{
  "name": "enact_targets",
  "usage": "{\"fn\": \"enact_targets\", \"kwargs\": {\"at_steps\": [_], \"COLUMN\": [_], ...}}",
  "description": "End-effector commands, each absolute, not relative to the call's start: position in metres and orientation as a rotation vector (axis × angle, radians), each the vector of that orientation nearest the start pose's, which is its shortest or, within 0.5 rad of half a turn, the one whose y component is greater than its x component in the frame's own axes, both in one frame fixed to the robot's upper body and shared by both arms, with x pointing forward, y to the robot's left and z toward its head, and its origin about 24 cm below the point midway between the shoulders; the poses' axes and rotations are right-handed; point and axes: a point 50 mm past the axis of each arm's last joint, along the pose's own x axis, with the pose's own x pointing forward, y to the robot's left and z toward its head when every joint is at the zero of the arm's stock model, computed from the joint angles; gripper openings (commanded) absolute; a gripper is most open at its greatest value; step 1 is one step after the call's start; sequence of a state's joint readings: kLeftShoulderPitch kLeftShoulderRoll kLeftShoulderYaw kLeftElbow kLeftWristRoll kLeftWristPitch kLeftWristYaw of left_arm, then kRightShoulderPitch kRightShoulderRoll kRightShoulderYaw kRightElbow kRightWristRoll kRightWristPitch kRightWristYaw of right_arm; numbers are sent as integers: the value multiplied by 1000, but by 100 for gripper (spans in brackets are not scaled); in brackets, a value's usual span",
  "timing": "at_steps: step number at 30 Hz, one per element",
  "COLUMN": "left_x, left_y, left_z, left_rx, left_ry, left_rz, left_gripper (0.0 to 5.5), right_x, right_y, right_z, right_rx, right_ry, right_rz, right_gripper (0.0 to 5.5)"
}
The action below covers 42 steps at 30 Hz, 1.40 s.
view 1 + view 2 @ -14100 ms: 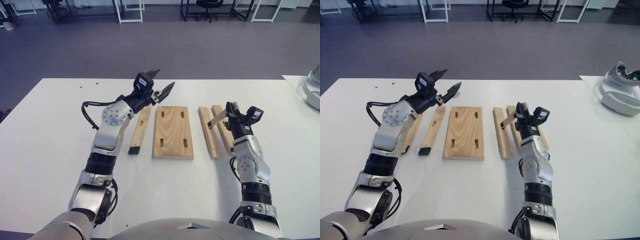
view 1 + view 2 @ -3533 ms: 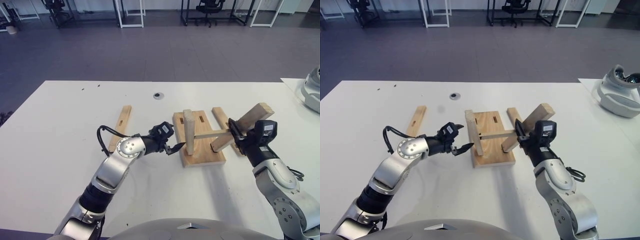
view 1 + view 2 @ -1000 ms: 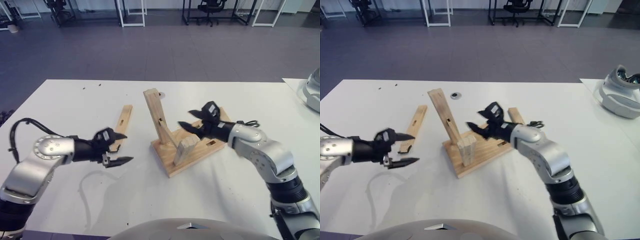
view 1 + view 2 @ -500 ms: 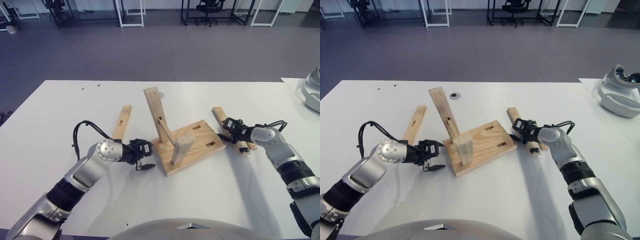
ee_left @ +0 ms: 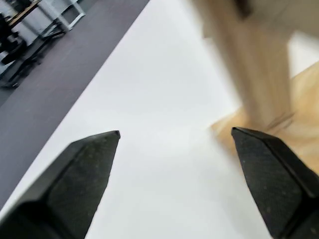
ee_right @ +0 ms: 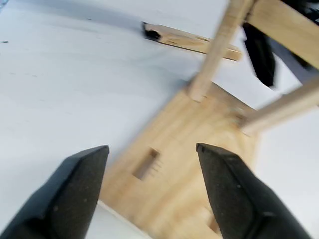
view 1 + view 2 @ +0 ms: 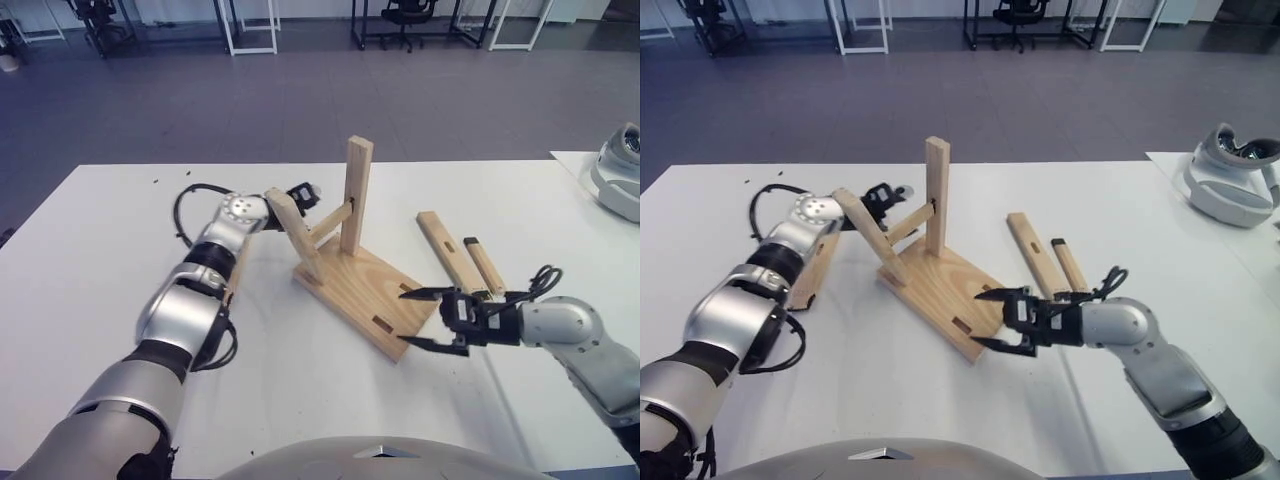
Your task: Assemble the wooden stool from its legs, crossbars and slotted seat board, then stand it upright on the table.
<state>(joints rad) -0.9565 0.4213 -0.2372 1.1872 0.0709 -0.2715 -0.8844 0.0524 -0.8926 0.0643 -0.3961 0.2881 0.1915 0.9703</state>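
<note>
The slotted seat board (image 7: 362, 290) lies flat in the middle of the table. Two legs stand in it: one upright (image 7: 356, 195), one leaning left (image 7: 296, 235), joined by a crossbar (image 7: 330, 222). My left gripper (image 7: 308, 194) is open on the far side of the leaning leg's top, with the leg (image 5: 254, 64) just beyond its fingers. At the board's near right corner my right gripper (image 7: 402, 317) is open, facing the board (image 6: 189, 129). A loose leg (image 7: 445, 250) and a thinner bar (image 7: 483, 265) lie right of the board.
Another loose leg (image 7: 815, 262) lies on the table under my left forearm. A white headset (image 7: 620, 185) rests on a second table at the far right. The near half of the table is bare white surface.
The board with its legs has turned on the table. My left gripper went from the board's near left edge up to the leaning leg. My right gripper left the loose pieces for the board's corner.
</note>
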Motion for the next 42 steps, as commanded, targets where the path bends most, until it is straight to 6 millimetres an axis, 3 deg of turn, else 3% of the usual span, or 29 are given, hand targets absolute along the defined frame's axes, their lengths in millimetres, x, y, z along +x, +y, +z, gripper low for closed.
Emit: {"fn": "enact_targets", "kwargs": {"at_steps": [1, 5, 7, 9, 11, 13, 17, 19, 21, 25, 28, 33, 40, 42], "left_x": [377, 346, 311, 281, 272, 275, 318, 336, 340, 328, 310, 298, 284, 284], "left_y": [226, 211, 206, 194, 170, 150, 123, 117, 124, 167, 169, 157, 155, 156], "left_z": [124, 115, 98, 74, 60, 51, 53, 57, 64, 83, 91, 102, 120, 126], "left_rx": [613, 644, 727, 812, 837, 845, 826, 838, 839, 819, 773, 691, 603, 566], "left_ry": [209, 185, 275, 375, 378, 342, 220, 185, 151, 123, 109, 82, 55, 45], "left_rz": [-807, -1142, -1299, -1404, -1406, -1333, -1016, -919, -875, -771, -785, -818, -814, -803], "left_gripper": [413, 413, 413, 413, 413, 413, 413, 413, 413, 413, 413, 413, 413, 413], "right_x": [246, 280, 288, 286, 277, 271, 255, 252, 258, 260, 255, 252, 245, 245], "right_y": [-229, -244, -239, -237, -235, -228, -204, -194, -204, -276, -311, -314, -319, -316], "right_z": [125, 102, 89, 71, 60, 55, 46, 43, 53, 103, 88, 59, 24, 20], "right_rx": [-635, -693, -771, -830, -817, -775, -660, -629, -619, -406, -286, -106, -53, -39], "right_ry": [196, 232, 262, 330, 371, 359, 326, 310, 262, 163, 283, 399, 588, 597], "right_rz": [908, 765, 817, 915, 1007, 1056, 1104, 1065, 869, 344, 191, 178, 156, 178], "right_gripper": [327, 327, 327, 327, 327, 327, 327, 327, 327, 327, 327, 327, 327, 293]}}
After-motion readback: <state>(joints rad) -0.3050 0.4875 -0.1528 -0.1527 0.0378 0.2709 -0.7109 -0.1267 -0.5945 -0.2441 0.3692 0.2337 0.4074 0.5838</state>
